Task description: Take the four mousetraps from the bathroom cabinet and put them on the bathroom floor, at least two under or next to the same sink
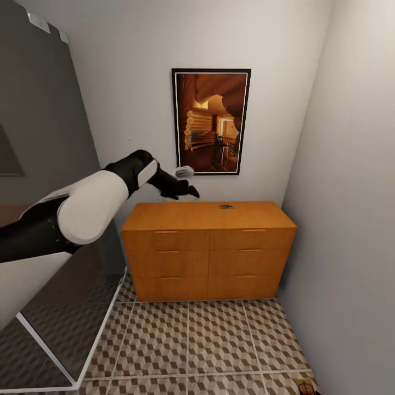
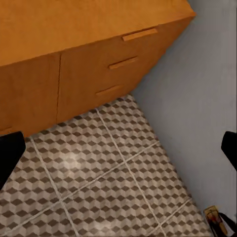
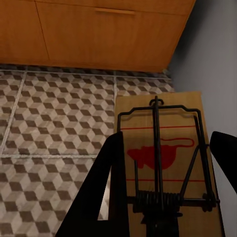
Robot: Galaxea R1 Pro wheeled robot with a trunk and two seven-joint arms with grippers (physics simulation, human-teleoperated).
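The orange-brown cabinet [image 1: 208,249] stands against the back wall, and one small mousetrap [image 1: 226,207] lies on its top. My left gripper [image 1: 184,184] hovers in front of the cabinet, to the left of that trap. It is open and empty, its dark fingertips [image 2: 10,153] far apart. My right gripper [image 3: 165,168] is shut on another mousetrap [image 3: 165,163], a tan board with a black spring bar and red patch, low over the bathroom floor [image 1: 219,340] beside the right wall. That same mousetrap [image 1: 306,387] [image 2: 216,218] appears at the frame edge. The bathroom sink is out of view.
A glass partition with a pale frame [image 1: 66,329] stands on the left, close to the cabinet's left end. A grey wall [image 1: 351,219] closes the right side. A framed picture [image 1: 211,120] hangs above the cabinet. Open cube-patterned floor lies in front of the drawers [image 2: 98,168].
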